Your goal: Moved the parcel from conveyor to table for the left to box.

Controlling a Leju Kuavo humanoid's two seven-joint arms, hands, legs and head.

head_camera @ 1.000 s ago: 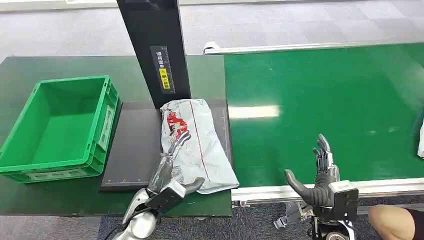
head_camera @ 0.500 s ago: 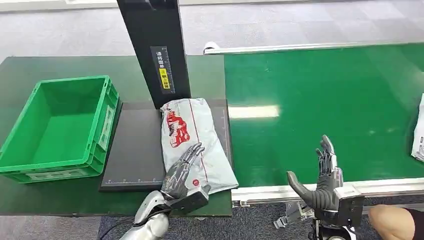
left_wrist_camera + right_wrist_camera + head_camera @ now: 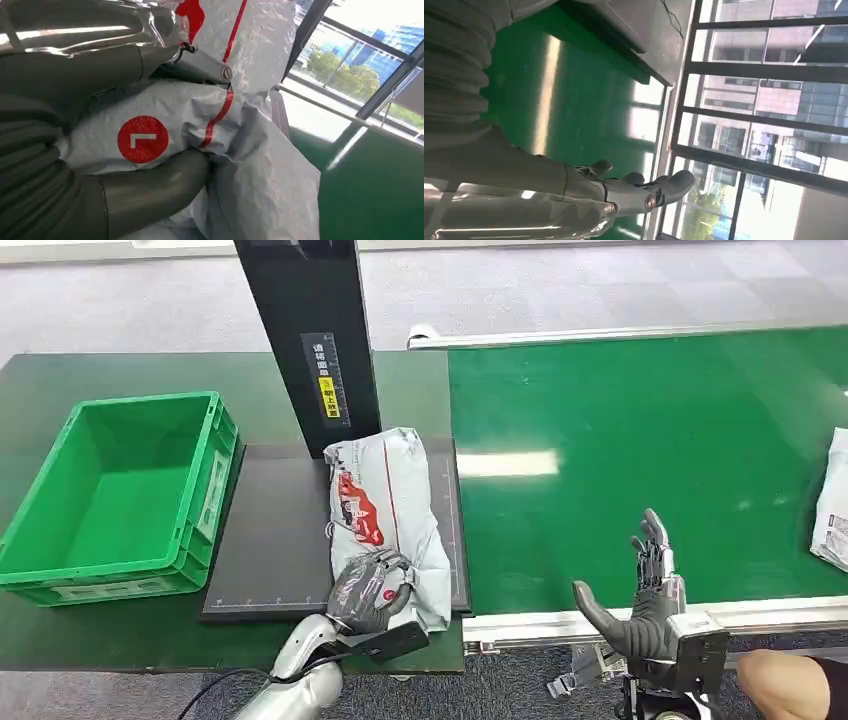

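Grey carpet tiles run behind a dark green worktop (image 3: 120, 370) on my left and a bright green conveyor (image 3: 640, 440) on my right, with a black upright post (image 3: 310, 330) standing between them at the back. On the worktop sits an open green crate (image 3: 120, 495), and just beside it lies a black mat (image 3: 270, 530). The parcel (image 3: 385, 510), a grey plastic mailer with red printing, lies lengthwise on that mat, its far end touching the foot of the post and its near end at the mat's front edge. My left hand (image 3: 368, 592) is clenched on the parcel's near end; in the left wrist view my thumb (image 3: 155, 187) presses up under the crumpled plastic beside a red round mark while my fingers (image 3: 200, 67) curl over the top of the parcel (image 3: 260, 165). My right hand (image 3: 640, 595) stands upright at the conveyor's front rail, palm turned inward, fingers apart and holding nothing; the right wrist view shows the fingers (image 3: 649, 192) stretched out over the green belt. A second grey parcel (image 3: 832, 500) lies on the conveyor at its far right edge. Part of a person's limb (image 3: 785, 685) shows at the lower right corner.
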